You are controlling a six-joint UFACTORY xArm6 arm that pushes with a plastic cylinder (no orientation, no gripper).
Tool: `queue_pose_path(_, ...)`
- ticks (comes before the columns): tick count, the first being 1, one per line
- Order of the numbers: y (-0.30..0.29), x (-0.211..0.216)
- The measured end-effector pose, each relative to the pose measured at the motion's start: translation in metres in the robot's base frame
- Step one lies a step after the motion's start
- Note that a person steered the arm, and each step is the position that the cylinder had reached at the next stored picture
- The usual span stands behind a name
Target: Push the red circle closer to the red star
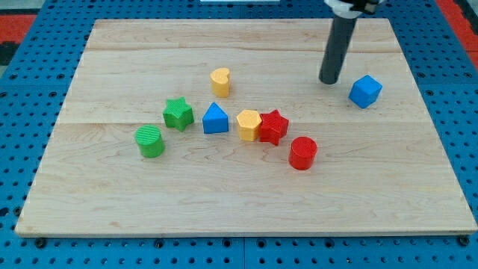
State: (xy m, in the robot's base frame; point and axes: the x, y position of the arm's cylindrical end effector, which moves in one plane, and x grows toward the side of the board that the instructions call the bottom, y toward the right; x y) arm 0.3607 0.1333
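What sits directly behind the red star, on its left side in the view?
A yellow block touches the red star there; their contact faces are hidden. The red circle lies apart, lower right. My tip is far off.

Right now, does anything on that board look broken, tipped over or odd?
Nothing stands out. All the blocks sit flat and intact on the wooden board; only the yellow block presses against the red star.

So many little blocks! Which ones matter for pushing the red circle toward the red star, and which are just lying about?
In the job: red circle, red star, my tip.

Lying about: yellow hexagon touching the star, yellow heart, blue triangle, blue cube, green star, green circle.
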Motion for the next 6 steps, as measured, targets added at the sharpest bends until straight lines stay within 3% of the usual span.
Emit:
queue_pose_path(1,0.012,0.052)
queue_pose_path(2,0.062,0.117)
queue_pose_path(3,0.002,0.181)
queue_pose_path(4,-0.083,0.121)
queue_pose_path(5,-0.103,0.068)
queue_pose_path(6,-0.104,0.044)
